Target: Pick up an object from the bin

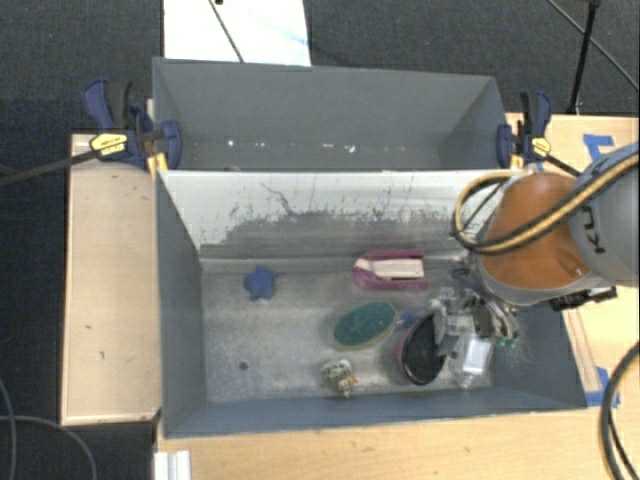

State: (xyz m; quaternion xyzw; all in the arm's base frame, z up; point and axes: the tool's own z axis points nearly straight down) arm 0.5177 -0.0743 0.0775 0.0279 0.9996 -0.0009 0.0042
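Observation:
My gripper (468,346) is low over the right part of the bin floor, under the orange wrist cover. Right against its left side lies a black oval thing with a reddish rim (420,351); whether the gripper touches it I cannot tell. A dark green oval disc (364,324) lies flat a little further left. Behind them, near the back wall, sits a purple and pink block (390,269).
A small blue crumpled piece (260,283) lies at the back left of the floor. A small pale, knobbly thing (340,374) sits near the front wall. The arm and its cables hang over the bin's right side.

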